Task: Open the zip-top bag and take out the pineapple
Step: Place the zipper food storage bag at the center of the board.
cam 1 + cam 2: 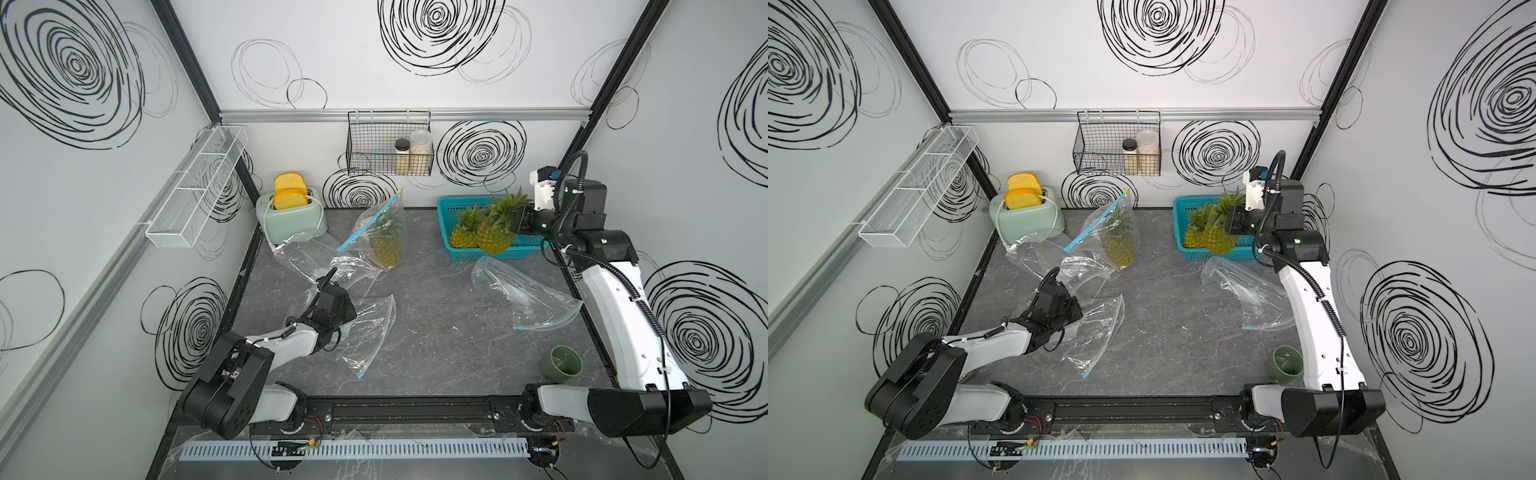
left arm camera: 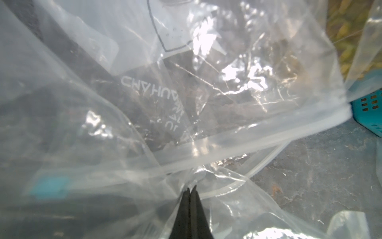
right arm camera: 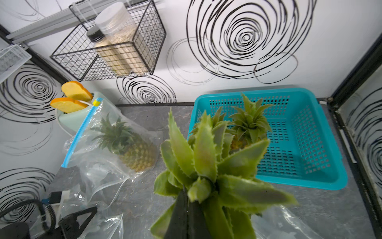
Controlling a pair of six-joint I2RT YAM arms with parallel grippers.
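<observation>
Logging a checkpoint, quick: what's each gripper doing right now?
Left gripper: closed, pinching a clear zip-top bag.
Right gripper: closed on a pineapple's crown.

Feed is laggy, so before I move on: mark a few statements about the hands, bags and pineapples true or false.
1. The right hand grips a pineapple by its crown. True.
2. The left hand is open and empty. False: it is shut on a clear bag.
3. A bagged pineapple is near the toaster. True.
4. The basket is empty. False: it holds a second pineapple.
5. The cup is in the basket. False: it is on the table, by the right arm's base.
</observation>
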